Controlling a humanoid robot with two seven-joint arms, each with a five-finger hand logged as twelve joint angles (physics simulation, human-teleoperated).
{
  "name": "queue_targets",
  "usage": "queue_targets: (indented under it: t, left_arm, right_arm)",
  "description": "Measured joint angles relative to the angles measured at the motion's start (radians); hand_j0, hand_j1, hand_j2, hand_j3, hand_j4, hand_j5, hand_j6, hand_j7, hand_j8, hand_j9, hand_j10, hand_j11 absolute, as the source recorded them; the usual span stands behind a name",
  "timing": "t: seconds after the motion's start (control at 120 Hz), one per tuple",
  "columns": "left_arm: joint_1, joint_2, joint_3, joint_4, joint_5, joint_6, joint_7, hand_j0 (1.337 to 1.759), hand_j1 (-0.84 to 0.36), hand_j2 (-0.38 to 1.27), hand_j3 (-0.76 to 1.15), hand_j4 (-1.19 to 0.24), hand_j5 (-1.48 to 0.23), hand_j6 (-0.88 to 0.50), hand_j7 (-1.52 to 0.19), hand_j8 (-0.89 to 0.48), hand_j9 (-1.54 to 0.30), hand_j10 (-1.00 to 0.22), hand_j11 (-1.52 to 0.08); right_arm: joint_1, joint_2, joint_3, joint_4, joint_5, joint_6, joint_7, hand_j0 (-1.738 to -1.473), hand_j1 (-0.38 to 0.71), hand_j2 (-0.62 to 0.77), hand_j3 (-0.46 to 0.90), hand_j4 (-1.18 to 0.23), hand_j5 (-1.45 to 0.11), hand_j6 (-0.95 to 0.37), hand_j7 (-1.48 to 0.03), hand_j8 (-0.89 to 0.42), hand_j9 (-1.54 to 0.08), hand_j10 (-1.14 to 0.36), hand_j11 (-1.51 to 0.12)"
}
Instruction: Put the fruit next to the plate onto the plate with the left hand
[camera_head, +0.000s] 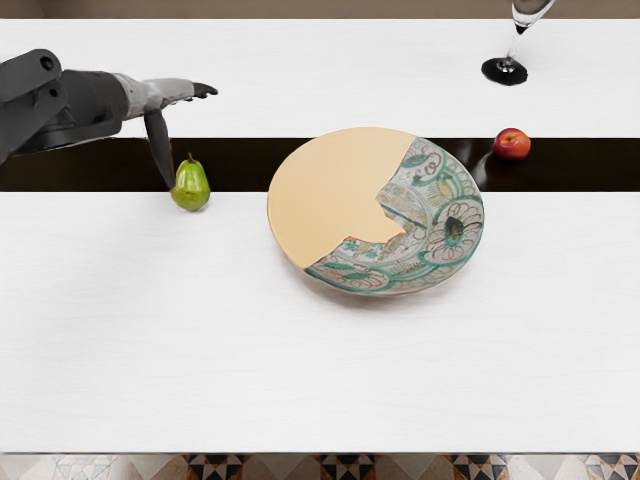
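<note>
At the upper right, a clear stemmed wine glass with a black foot (514, 45) was cut off by the top border, so its bowl hardly showed. Along the left border the dark grey left arm (50, 100) was also cropped, and only its forearm and wrist were visible. The left hand (165, 100) hovered over the black gap (80, 165) between the two white table slabs (320, 340). Its fingers (160, 150) were spread wide and held nothing. One dark digit pointed straight down and the others stretched rightward. The tip of the lowered digit ended just beside the small green pear (190, 186), on its left, but I could not tell whether they touched.

The pear stood upright on the near slab's far edge. Its long axis ran vertically in the picture, with the stem up and the broad end down. It sat to the left of the round ceramic plate (440, 215) and apart from it. The plate was part flat tan and part painted with green floral patterns. A small red apple (511, 143) lay beyond the plate's right side.
</note>
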Motion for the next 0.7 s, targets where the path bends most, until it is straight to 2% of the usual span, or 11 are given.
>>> queue_targets:
  t: [0.175, 0.25, 0.35, 0.7]
  left_arm:
    - [-0.001, -0.053, 0.086, 0.061, 0.002, 0.030, 0.001, 1.658, 0.33, 0.01, 0.00, -0.02, -0.03, -0.02, -0.03, -0.02, -0.03, -0.02, -0.03]
    - [-0.002, -0.129, 0.135, 0.121, 0.002, 0.032, 0.001, 1.658, 0.32, 0.01, 0.00, -0.02, -0.03, -0.02, -0.03, -0.02, -0.03, -0.02, -0.03]
    - [-0.017, -0.134, 0.179, 0.172, 0.002, 0.032, 0.000, 1.658, 0.32, 0.01, 0.00, -0.03, -0.03, -0.03, -0.03, -0.03, -0.03, -0.03, -0.03]
    - [-0.025, -0.142, 0.226, 0.213, 0.002, 0.034, 0.000, 1.658, 0.25, 0.02, 0.00, -0.08, -0.11, -0.09, -0.11, -0.09, -0.11, -0.08, -0.11]
  right_arm:
    - [0.000, 0.000, 0.000, 0.000, 0.000, 0.000, 0.000, -1.658, -0.35, 0.00, 0.00, 0.00, 0.00, 0.00, 0.00, 0.00, 0.00, 0.00, 0.00]
    - [0.000, 0.000, 0.000, 0.000, 0.000, 0.000, 0.000, -1.658, -0.35, 0.00, 0.00, 0.00, 0.00, 0.00, 0.00, 0.00, 0.00, 0.00, 0.00]
    - [0.000, 0.000, 0.000, 0.000, 0.000, 0.000, 0.000, -1.658, -0.35, 0.00, 0.00, 0.00, 0.00, 0.00, 0.00, 0.00, 0.00, 0.00, 0.00]
    - [-0.001, 0.000, 0.000, 0.000, 0.000, 0.000, 0.000, -1.658, -0.35, 0.00, 0.00, 0.00, 0.00, 0.00, 0.00, 0.00, 0.00, 0.00, 0.00]
